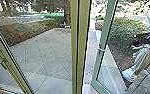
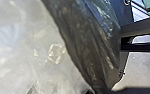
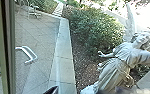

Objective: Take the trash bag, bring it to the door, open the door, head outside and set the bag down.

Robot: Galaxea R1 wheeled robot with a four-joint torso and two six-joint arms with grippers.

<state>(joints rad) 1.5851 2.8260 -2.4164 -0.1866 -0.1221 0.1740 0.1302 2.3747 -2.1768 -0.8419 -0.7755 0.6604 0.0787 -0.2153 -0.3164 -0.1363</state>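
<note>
In the left wrist view, the trash bag (image 2: pixel 88 45) is close by the left pincer (image 2: pixel 98 90). The right wrist view shows the winged statue's (image 3: pixel 118 56) face, hidden in the head view behind the right pincer (image 1: pixel 142 38); I can't tell whether either is open or closed

Head view: bright daylight, upper right washed out; dark shading down door frame (image 1: pixel 76 50), centre. Left wrist view: milky glare over left half, streaky highlights upper centre. Right wrist view: upper right burnt white behind statue (image 3: pixel 116 70); paving (image 3: pixel 38 32) softly lit.
</note>
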